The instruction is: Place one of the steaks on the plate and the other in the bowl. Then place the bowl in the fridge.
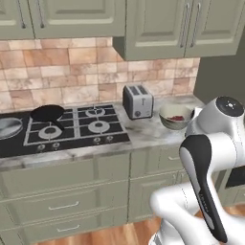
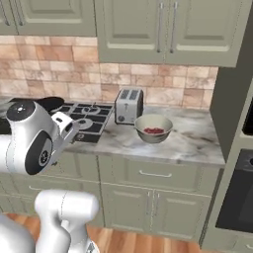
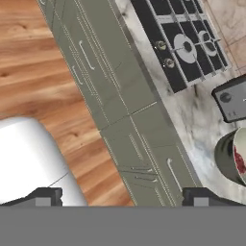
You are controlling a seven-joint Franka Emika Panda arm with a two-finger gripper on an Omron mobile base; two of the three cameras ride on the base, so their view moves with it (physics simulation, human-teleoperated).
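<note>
The beige-grey bowl (image 1: pixel 175 116) (image 2: pixel 153 128) stands on the marble counter just right of the toaster. A reddish steak (image 1: pixel 178 117) (image 2: pixel 154 131) lies inside it. In the hand view the bowl (image 3: pixel 227 157) shows at the right edge, with a strip of the steak (image 3: pixel 239 162) visible. My gripper (image 3: pixel 122 199) is open with nothing between its fingertips (image 3: pixel 45 197). It hangs out in front of the lower cabinets, off the counter and apart from the bowl. The plate and the fridge are out of view.
A silver toaster (image 1: pixel 138 101) (image 2: pixel 128 105) (image 3: pixel 233 98) stands between the bowl and the black cooktop (image 1: pixel 72 127) (image 3: pixel 185 41). On the cooktop are a black pan (image 1: pixel 48 113) and a silver pan (image 1: pixel 7 127). A tall dark oven unit (image 2: pixel 239 197) bounds the counter at the right. Below is a wooden floor (image 3: pixel 33 72).
</note>
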